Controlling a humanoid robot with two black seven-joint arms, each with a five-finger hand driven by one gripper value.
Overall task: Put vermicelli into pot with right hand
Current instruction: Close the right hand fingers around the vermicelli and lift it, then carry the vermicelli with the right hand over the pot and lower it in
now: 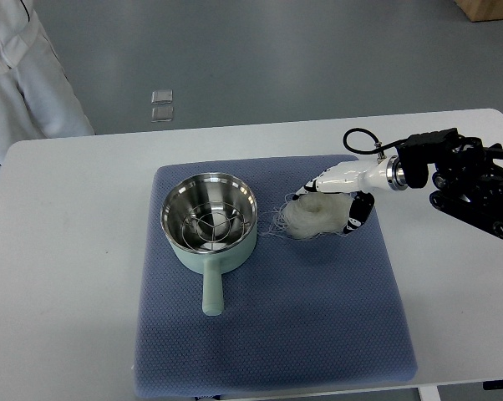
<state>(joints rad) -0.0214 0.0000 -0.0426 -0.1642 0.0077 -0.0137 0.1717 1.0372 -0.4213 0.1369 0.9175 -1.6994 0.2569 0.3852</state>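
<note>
vermicelli between right hand's open fingers | blue mat | white table

bare mat separates vermicelli from pot.

No text, label, brand, number or sign can be read anywhere in the top view: the pot, the blue mat and the white table carry no legible print or markings.
</note>
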